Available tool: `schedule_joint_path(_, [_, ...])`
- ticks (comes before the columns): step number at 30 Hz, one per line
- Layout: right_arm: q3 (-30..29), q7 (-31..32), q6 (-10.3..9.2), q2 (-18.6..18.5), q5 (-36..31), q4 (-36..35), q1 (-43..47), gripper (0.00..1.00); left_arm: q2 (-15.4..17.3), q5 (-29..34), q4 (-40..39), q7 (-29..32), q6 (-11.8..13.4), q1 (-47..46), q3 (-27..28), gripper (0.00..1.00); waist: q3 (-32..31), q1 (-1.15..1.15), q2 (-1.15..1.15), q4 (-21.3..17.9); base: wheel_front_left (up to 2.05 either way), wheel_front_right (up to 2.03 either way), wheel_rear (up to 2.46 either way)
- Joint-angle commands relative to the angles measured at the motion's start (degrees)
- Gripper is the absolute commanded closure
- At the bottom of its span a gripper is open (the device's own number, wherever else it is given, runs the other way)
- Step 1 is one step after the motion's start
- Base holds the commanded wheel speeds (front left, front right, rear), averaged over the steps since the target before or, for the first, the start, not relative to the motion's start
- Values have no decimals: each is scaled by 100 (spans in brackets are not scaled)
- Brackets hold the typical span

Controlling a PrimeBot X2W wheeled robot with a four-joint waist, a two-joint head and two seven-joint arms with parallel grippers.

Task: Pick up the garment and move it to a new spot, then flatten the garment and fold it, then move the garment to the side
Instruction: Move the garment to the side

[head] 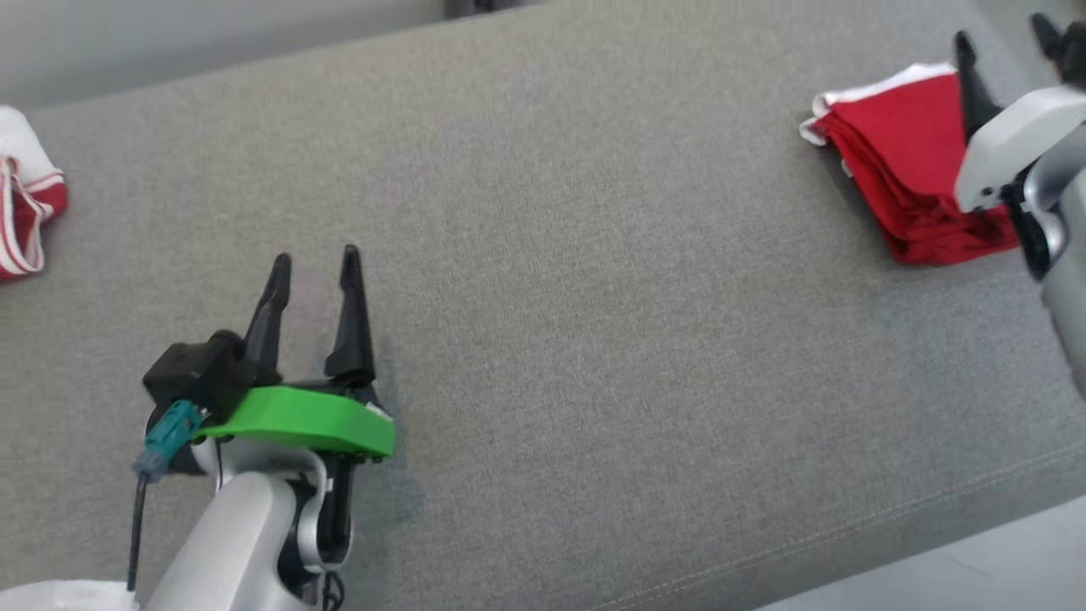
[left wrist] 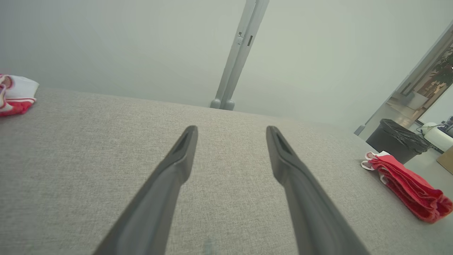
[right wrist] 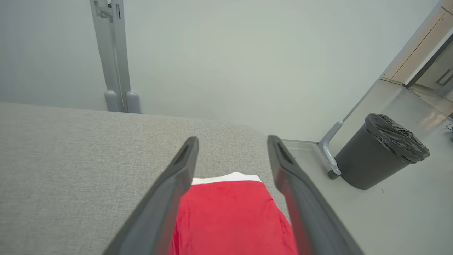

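Beneath the wide-open jaws of the right gripper (right wrist: pixel 231 141) lies the folded red garment (right wrist: pixel 230 216), free at the tabletop (head: pixel 594 297) end; every step looks done. Well apart from it, the left gripper (head: pixel 316 259) jaws stand wide and empty.

Grey fabric surface (head: pixel 594 297), maybe a sofa seat: folded red garment (head: pixel 908 170) lies near right end, red-and-white cloth (head: pixel 25 195) far left.

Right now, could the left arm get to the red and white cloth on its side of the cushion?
Probably yes: the left gripper is open, and just bare grey cushion lies between it and the red and white cloth.
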Motion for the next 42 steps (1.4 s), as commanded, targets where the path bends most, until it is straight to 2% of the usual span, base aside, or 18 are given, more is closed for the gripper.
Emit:
schedule_joint_path(1, [39, -33, -6, 97, 117, -180, 266, 0, 72, -35, 102, -60, 31, 152, 119, 0, -692, 0, 0, 84, 0, 0, 0])
schedule_joint_path(7, [35, -36, -6, 316, 348, -757, 791, 0, 148, -81, 310, -153, 88, 459, 428, 0, -1051, 0, 0, 156, 0, 0, 0])
schedule_joint_path(14, [-428, -39, -6, 717, 384, -2053, 2079, 0, 175, -21, 494, -196, -99, 1064, 683, 0, -1427, 0, 0, 320, 0, 0, 0])
schedule_joint_path(22, [-1081, 14, -5, 1301, -284, -3497, 3548, 0, 43, 215, 373, -196, -170, 1648, 1120, 0, -1549, 0, 0, 440, 0, 0, 0])
schedule_joint_path(31, [-1792, 177, -5, 1882, -1022, -4999, 4857, 0, -349, 634, 338, -196, -366, 1884, 1397, 0, -1461, 0, 0, 771, 0, 0, 0])
schedule_joint_path(38, [-1935, 199, -5, 2026, -1269, -5626, 5439, 0, -527, 930, 417, -196, -541, 1848, 1510, 0, -1421, 0, 0, 943, 0, 0, 0])
schedule_joint_path(42, [-1857, 224, -5, 2043, -1095, -5746, 5585, 0, -563, 1133, 489, -193, -601, 1800, 1541, 0, -1418, 0, 0, 967, 0, 0, 0])
